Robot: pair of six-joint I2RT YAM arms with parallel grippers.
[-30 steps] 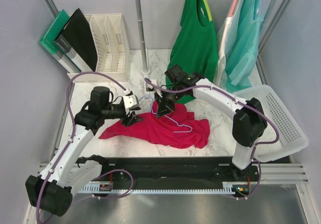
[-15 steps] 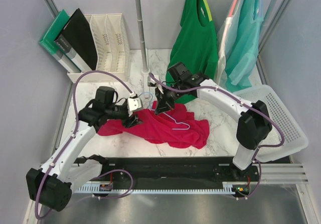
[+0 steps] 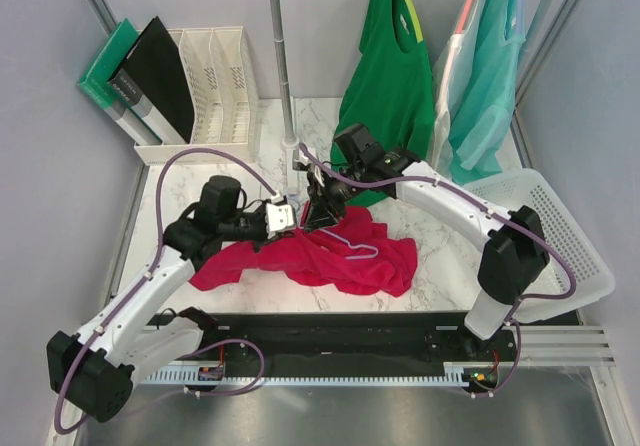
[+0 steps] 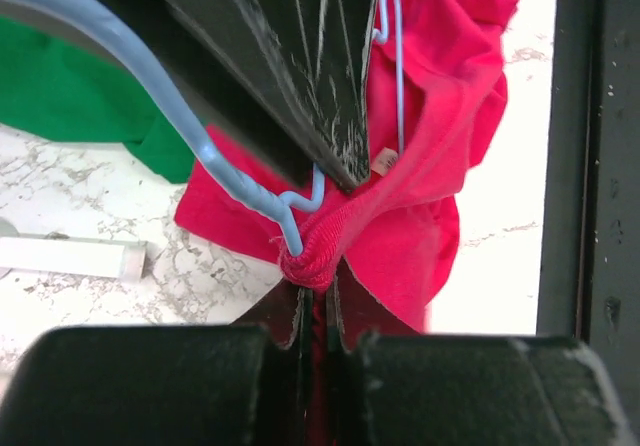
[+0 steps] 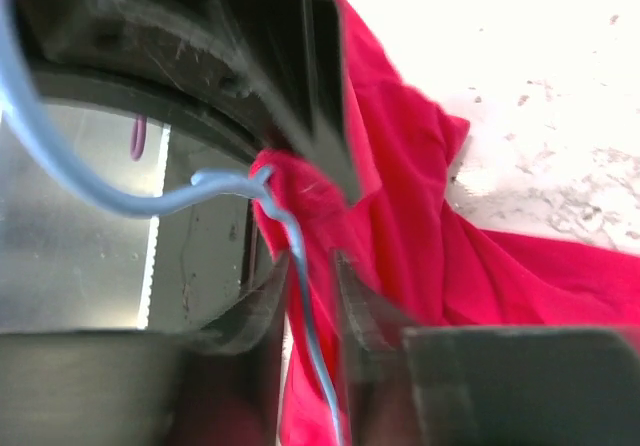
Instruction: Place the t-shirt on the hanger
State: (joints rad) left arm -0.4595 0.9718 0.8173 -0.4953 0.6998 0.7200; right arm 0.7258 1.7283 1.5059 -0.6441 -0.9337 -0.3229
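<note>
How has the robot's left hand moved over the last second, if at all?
Yes. The left hand has slid right across the table, closer to the white pole, and now pinches the t-shirt.

The t-shirt lies mid-table, toward the near edge, with the hanger on it. File holders stand at the far-left corner. A basket overhangs the right edge.

The t-shirt is soft, matt knit cloth, ribbed at the collar. The hanger is thin wire with a smooth, slightly glossy light-blue coat, probably plastic. The table top looks like polished marble, white with grey veins. The basket is white perforated plastic.
</note>
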